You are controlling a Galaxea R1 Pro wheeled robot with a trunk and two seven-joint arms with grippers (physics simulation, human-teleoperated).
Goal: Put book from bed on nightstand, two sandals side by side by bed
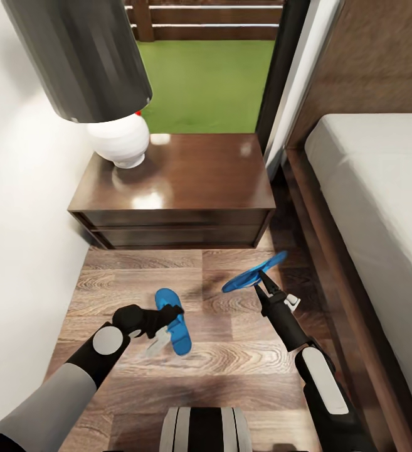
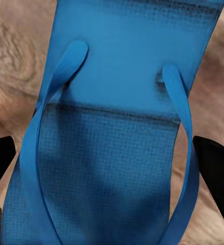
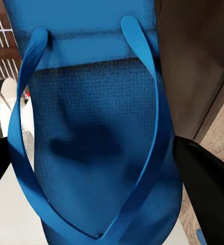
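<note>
While off the floor, one sandal between right claw tips.

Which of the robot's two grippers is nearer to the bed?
The right. The right gripper, holding a sandal above the floor, is close beside the bed frame. The left gripper, at the other sandal, is farther out toward the wall.

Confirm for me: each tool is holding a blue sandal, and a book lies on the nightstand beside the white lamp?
Not quite. The left tool and right tool each grip a blue sandal, but the head view shows no book on the nightstand; beside the white lamp its top shows just bare glossy wood.
</note>
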